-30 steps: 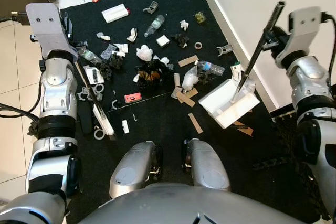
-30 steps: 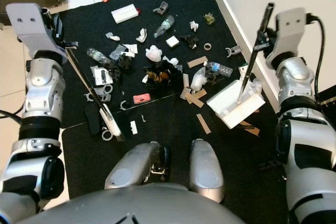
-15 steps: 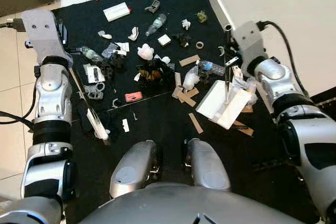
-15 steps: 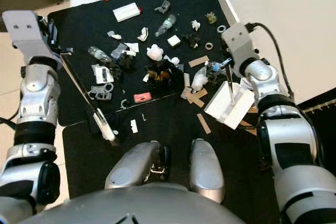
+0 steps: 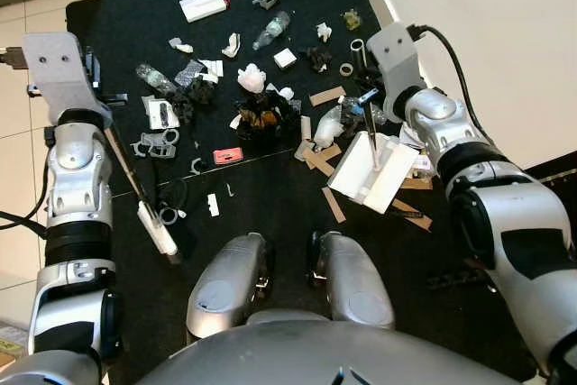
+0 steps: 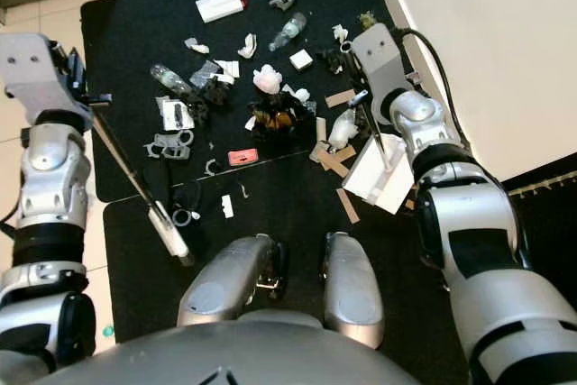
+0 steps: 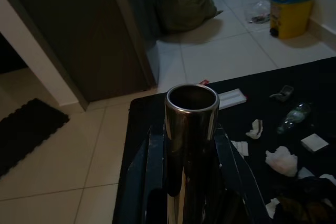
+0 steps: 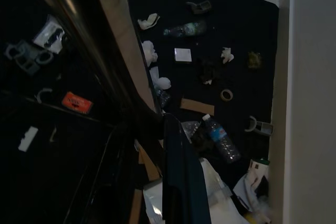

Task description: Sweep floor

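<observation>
Looking down, you have the black mat (image 5: 270,214) under your feet, running up toward the wall (image 5: 505,33) on your right; the litter (image 5: 261,105) lies strewn across its far half, bottles, wrappers, card strips and plastic bits, thickest ahead of you and between your two tools.

Your left gripper (image 7: 184,145) is clamped on the broom (image 5: 135,191); the wrist view shows a black finger pressed to each side of the steel tube. That handle slants from the gripper, up at your left, down and back toward your left foot, with the white head (image 5: 155,230) resting on the mat at the near left edge of the mess.

Your right gripper (image 5: 365,65) holds the dustpan (image 5: 371,173) by its upright handle, though I cannot tell you how its fingers stand around it; the white pan sits on the mat ahead and to your right, its broad face seemingly turned toward the pile, touching the card strips.

So, as I judge it, the relation that matters is this: the litter lies ahead and right of the broom head, the pan right again of the litter; your stroke wants to run left to right, across the broom's long axis, into the pan; the left arm does the sweeping, the right is shifting and turning the pan.
</observation>
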Controlling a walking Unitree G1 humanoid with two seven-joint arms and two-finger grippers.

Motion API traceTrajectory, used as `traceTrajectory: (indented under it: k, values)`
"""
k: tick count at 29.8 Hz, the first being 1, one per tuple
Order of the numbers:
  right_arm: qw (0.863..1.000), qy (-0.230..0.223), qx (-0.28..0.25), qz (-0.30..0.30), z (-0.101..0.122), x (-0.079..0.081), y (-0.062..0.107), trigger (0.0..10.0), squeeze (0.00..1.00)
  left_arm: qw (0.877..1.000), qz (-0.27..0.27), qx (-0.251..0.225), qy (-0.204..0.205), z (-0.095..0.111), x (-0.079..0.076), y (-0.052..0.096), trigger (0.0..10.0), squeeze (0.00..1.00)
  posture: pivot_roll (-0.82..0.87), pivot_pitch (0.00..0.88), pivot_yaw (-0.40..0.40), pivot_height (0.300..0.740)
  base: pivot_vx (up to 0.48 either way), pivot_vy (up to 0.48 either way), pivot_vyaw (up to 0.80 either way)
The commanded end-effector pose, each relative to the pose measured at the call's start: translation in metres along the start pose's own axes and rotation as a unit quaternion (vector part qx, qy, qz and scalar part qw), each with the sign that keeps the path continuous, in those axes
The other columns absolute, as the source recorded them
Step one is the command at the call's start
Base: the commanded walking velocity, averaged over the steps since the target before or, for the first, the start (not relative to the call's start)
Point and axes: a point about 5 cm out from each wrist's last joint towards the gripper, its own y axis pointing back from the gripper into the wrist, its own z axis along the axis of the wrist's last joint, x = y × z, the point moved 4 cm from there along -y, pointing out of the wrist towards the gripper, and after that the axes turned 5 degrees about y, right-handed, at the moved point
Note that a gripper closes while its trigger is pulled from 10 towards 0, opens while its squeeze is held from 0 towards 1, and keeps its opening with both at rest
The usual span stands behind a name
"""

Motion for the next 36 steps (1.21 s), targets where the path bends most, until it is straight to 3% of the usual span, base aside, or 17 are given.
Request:
traceTrajectory:
  k: [1,7,10,17,19,20,22,26,32,36]
  values:
    - [0.999,-0.036,0.013,-0.007,-0.005,0.006,-0.003,10.0,0.00,0.999,0.016,-0.020,-0.022,0.013,0.014,-0.001,10.0,0.00,0.16,0.146,0.016,0.740,0.000,0.000,0.00]
    - [0.999,-0.027,0.003,-0.017,0.005,0.016,-0.009,10.0,0.00,1.000,0.014,-0.019,-0.021,0.013,0.011,0.001,10.0,0.00,0.17,0.153,0.019,0.740,0.000,0.000,0.00]
    - [0.999,-0.028,0.000,0.035,0.010,0.049,-0.017,10.0,0.00,1.000,0.009,-0.016,-0.021,0.012,0.007,0.002,10.0,0.00,0.18,0.154,0.023,0.740,0.000,0.000,0.00]
    - [0.993,-0.073,-0.018,0.090,0.019,0.073,-0.021,10.0,0.00,0.999,0.011,-0.016,-0.026,0.013,0.011,0.002,10.0,0.00,0.20,0.154,0.027,0.740,0.000,0.000,0.00]
    - [0.985,-0.098,-0.016,0.140,0.022,0.092,-0.022,10.0,0.00,0.999,0.014,-0.016,-0.030,0.013,0.014,0.002,10.0,0.00,0.20,0.156,0.028,0.740,0.000,0.000,0.00]
    - [0.983,-0.092,-0.011,0.158,0.024,0.101,-0.023,10.0,0.00,0.999,0.015,-0.015,-0.032,0.013,0.015,0.002,10.0,0.00,0.21,0.156,0.026,0.740,0.000,0.000,0.00]
    - [0.983,-0.092,-0.011,0.158,0.024,0.101,-0.023,10.0,0.00,0.999,0.015,-0.015,-0.032,0.013,0.015,0.002,10.0,0.00,0.21,0.156,0.026,0.740,0.000,0.000,0.00]
    - [0.965,-0.090,-0.002,0.246,0.037,0.135,-0.023,10.0,0.00,0.999,0.019,-0.014,-0.034,0.012,0.017,0.006,10.0,0.00,0.22,0.158,0.019,0.740,0.000,0.000,0.00]
    - [0.955,-0.084,-0.032,0.281,0.057,0.153,-0.023,10.0,0.00,0.999,0.027,-0.013,-0.032,0.011,0.019,0.009,10.0,0.00,0.23,0.156,0.004,0.740,0.000,0.000,0.00]
    - [0.962,-0.074,-0.063,0.256,0.066,0.152,-0.026,10.0,0.00,0.999,0.028,-0.012,-0.032,0.009,0.016,0.012,10.0,0.00,0.23,0.153,-0.003,0.740,0.000,0.000,0.00]
